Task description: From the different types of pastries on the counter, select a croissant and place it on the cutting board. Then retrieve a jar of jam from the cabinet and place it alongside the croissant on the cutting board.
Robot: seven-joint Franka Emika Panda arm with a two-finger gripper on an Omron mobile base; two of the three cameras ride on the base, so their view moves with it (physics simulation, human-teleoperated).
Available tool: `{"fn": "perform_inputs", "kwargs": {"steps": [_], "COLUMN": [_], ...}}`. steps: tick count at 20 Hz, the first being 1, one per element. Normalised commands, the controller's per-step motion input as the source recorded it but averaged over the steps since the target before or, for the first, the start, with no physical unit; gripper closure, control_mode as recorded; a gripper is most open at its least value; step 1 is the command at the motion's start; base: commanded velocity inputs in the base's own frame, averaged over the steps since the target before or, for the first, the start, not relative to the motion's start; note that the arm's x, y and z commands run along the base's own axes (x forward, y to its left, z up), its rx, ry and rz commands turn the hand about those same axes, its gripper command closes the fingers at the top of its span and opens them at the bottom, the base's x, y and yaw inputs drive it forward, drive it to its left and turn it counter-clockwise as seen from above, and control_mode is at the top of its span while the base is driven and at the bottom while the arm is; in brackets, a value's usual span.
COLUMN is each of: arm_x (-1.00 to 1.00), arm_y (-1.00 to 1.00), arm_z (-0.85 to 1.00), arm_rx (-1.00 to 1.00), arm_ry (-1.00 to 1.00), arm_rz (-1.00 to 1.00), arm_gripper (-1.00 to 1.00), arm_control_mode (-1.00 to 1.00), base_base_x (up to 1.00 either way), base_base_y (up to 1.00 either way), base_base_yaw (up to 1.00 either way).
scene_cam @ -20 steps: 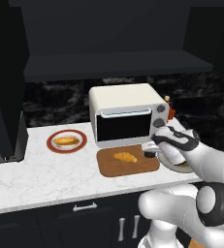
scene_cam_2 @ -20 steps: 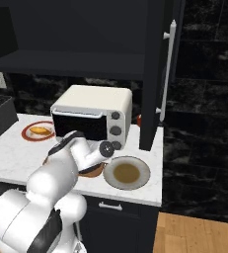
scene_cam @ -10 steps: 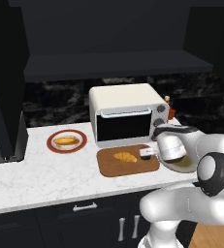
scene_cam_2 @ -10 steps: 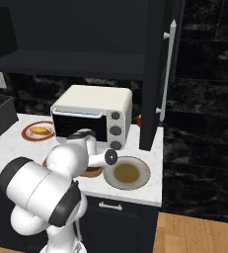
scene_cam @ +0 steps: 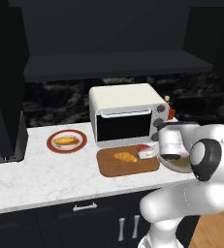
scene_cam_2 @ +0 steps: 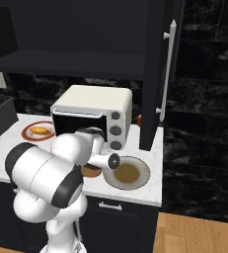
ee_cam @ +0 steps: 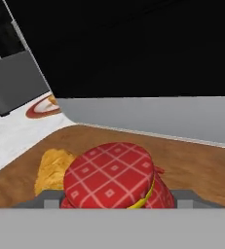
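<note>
Claw (scene_cam: 150, 152) pinches the jam jar (ee_cam: 115, 177) low over the cutting board's (scene_cam: 128, 166) right part, just in front of the toaster oven (scene_cam: 128, 116). White marble desk (scene_cam: 40, 177), black cabinets. Jar red, checked lid. Croissant (scene_cam: 125, 157) on board just beside jar. Plate (scene_cam_2: 128, 174) right of board; other pastry (scene_cam: 66, 142) on red-rimmed plate, well left.

Red-checked jam jar (ee_cam: 116, 176); golden croissant (ee_cam: 53, 168); brown board (ee_cam: 192, 165)
</note>
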Motion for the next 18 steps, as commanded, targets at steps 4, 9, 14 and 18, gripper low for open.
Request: {"fn": "perform_inputs", "kwargs": {"steps": [4, 9, 14, 18], "arm_x": [0.39, 0.24, 0.20, 0.00], "arm_y": [0.00, 0.00, 0.00, -0.05], "arm_z": [0.00, 0.00, 0.00, 0.01], "arm_rx": [0.00, 0.00, -0.03, -0.06], "arm_ry": [-0.14, -0.12, -0.11, -0.14], "arm_rz": [0.18, 0.20, 0.18, 0.19], "arm_gripper": [1.00, 1.00, -1.00, -1.00], "arm_control_mode": [-1.00, -1.00, -1.00, -1.00], "base_base_x": [0.00, 0.00, 0.00, 0.00], "base_base_y": [0.00, 0.00, 0.00, 0.00], "base_base_yaw": [0.00, 0.00, 0.00, 0.00]}}
